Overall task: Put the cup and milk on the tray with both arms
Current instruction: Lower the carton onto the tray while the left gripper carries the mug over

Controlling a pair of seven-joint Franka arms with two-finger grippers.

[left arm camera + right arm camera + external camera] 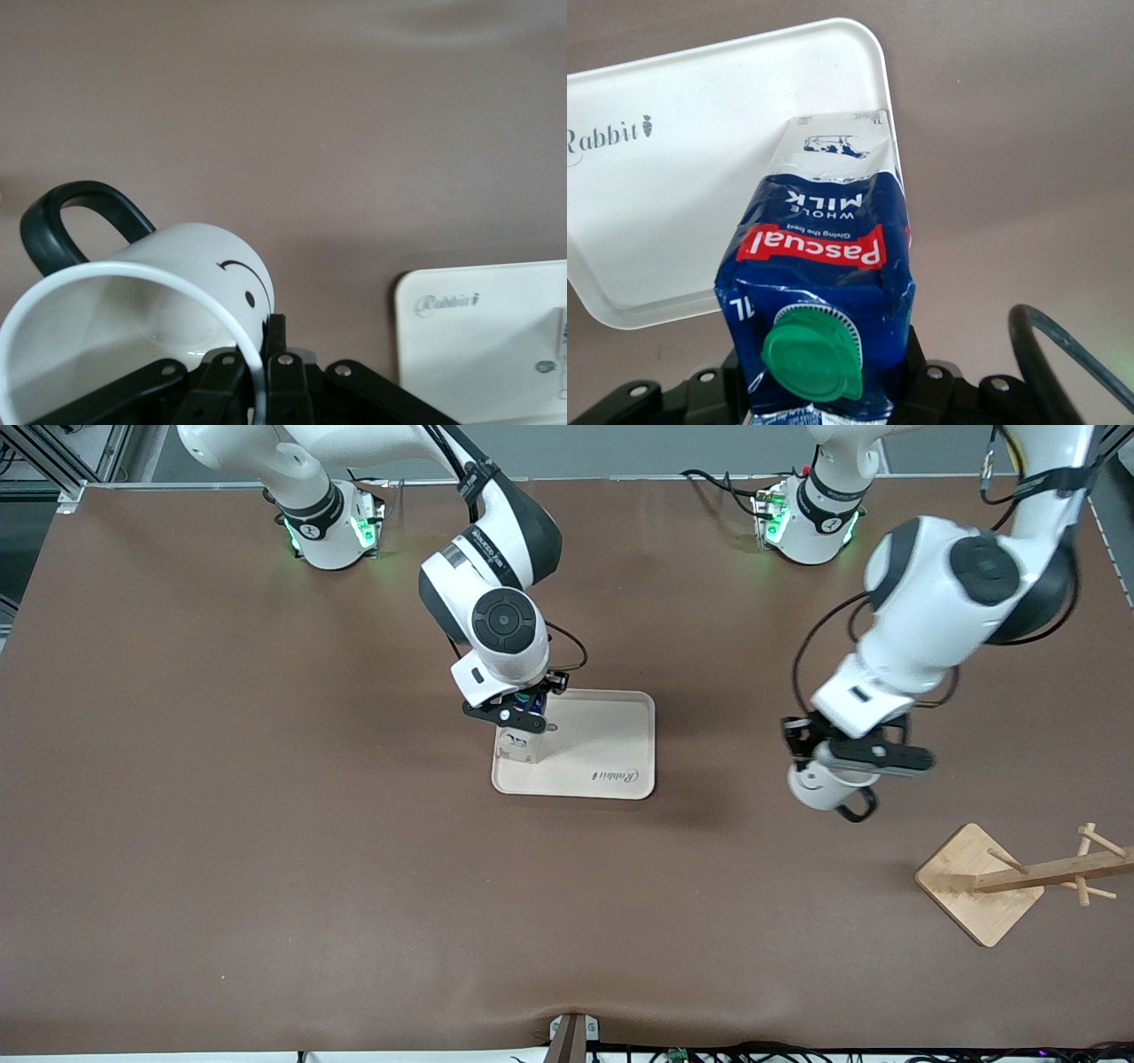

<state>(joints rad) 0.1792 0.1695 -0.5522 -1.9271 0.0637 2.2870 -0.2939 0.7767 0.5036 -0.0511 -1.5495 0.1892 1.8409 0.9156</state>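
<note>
Right gripper point(521, 722) jaws clamp "Pascual WHOLE MILK" carton point(819, 283) over "Rabbit" tray point(611, 744); left gripper point(842, 766) grips cup point(151, 305) rim above bench point(266, 824).

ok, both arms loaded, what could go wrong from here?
1. The left gripper pinches only the rim of the cup, which hangs tilted over bare table; it may slip.
2. The milk, in the right gripper, is at the edge of the tray and may tip off.
3. The arms could crowd each other there.
</note>
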